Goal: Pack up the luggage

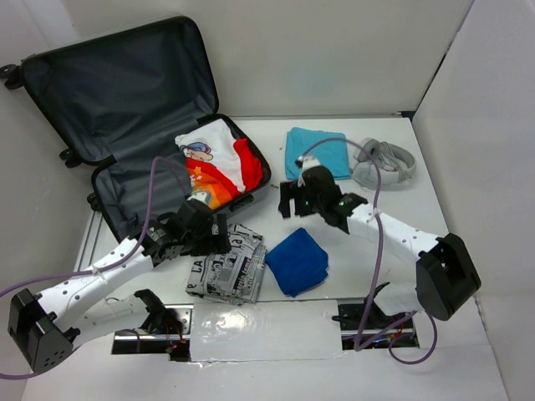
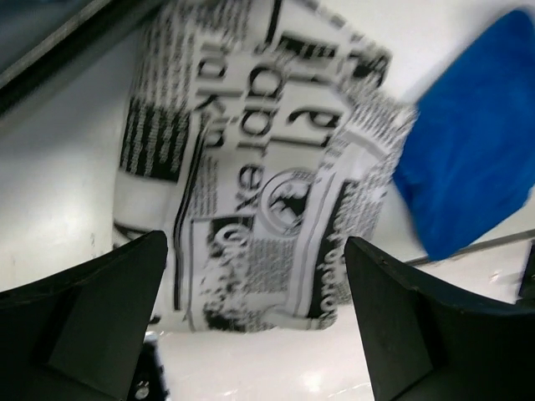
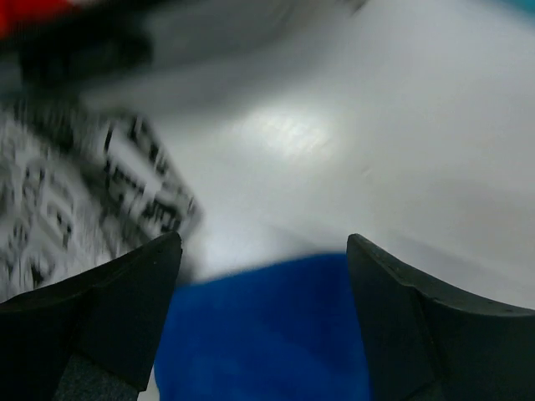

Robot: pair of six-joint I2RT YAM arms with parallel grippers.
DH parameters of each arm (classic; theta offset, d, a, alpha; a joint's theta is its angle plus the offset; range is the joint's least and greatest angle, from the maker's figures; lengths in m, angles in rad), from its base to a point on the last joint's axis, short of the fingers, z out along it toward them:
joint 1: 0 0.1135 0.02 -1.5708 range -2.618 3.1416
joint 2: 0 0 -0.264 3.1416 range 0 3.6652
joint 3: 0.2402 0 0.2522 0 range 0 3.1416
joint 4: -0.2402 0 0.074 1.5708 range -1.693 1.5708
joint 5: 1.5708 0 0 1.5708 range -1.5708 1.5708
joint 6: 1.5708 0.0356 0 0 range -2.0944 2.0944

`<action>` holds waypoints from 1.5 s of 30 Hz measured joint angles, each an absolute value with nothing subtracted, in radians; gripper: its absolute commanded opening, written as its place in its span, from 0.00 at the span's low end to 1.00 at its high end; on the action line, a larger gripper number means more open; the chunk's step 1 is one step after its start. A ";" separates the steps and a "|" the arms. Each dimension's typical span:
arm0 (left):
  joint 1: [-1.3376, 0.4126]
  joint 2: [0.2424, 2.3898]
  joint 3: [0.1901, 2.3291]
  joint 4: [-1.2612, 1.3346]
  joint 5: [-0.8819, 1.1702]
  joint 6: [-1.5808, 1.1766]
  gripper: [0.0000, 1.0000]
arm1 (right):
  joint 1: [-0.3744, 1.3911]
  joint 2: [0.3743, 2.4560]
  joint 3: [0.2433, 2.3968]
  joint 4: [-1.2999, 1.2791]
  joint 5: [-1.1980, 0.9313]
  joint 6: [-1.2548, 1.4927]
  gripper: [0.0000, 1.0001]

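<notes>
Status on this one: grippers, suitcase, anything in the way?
Left gripper open, empty, over newsprint bundle. Right gripper open, empty, above dark blue cloth. Luggage open, cartoon shirt inside. Light blue cloth, headphones outside; nothing blocks the opening.

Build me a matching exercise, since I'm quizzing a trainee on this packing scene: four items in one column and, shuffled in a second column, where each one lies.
Items
1. cartoon-print shirt
2. newspaper-print cloth
3. dark blue cloth
4. headphones

Places
A. far right of the table, beside the light blue cloth
B. inside the open luggage
C. on the table, right in front of the open left tool
D. on the table, just right of the newspaper print

Pairs: 1-B, 2-C, 3-D, 4-A
</notes>
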State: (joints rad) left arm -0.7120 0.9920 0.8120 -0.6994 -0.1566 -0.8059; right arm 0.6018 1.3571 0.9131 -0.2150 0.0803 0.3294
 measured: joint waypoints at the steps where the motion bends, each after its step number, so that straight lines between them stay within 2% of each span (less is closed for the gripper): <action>1: -0.722 0.979 0.796 -0.715 -0.163 -0.826 1.00 | 0.617 1.346 0.868 -0.205 0.019 0.312 0.87; 6: -0.772 0.872 0.682 -0.791 -0.154 -0.959 1.00 | 0.689 1.361 0.773 -0.150 -0.226 0.213 1.00; 11: -0.804 0.795 0.576 -0.846 -0.111 -1.084 1.00 | 0.761 1.471 0.808 -0.023 -0.323 0.132 1.00; 19: -0.809 0.847 0.562 -0.884 -0.091 -1.191 1.00 | 0.788 1.702 0.912 0.093 -0.406 0.020 1.00; 24: -0.809 0.857 0.549 -0.889 -0.091 -1.234 1.00 | 0.790 1.773 0.923 0.116 -0.479 -0.012 1.00; 29: -0.809 0.857 0.529 -0.875 -0.093 -1.258 1.00 | 0.801 1.774 0.913 0.125 -0.569 -0.038 0.89; 32: -0.809 0.857 0.521 -0.865 -0.097 -1.264 1.00 | 0.816 1.779 0.904 0.125 -0.602 -0.056 0.86; 37: -0.809 0.872 0.514 -0.841 -0.102 -1.264 1.00 | 0.830 1.786 0.895 0.126 -0.627 -0.077 0.65; 38: -0.809 0.878 0.510 -0.833 -0.102 -1.264 1.00 | 0.830 1.786 0.895 0.125 -0.628 -0.077 0.51; 40: -0.809 0.893 0.504 -0.824 -0.106 -1.262 1.00 | 0.830 1.782 0.892 0.126 -0.624 -0.069 0.35; 43: -0.809 0.907 0.505 -0.813 -0.112 -1.258 1.00 | 0.835 1.750 0.879 0.125 -0.593 -0.046 0.00; 45: -0.809 0.909 0.514 -0.809 -0.128 -1.238 1.00 | 0.846 1.707 0.856 0.107 -0.530 -0.008 0.00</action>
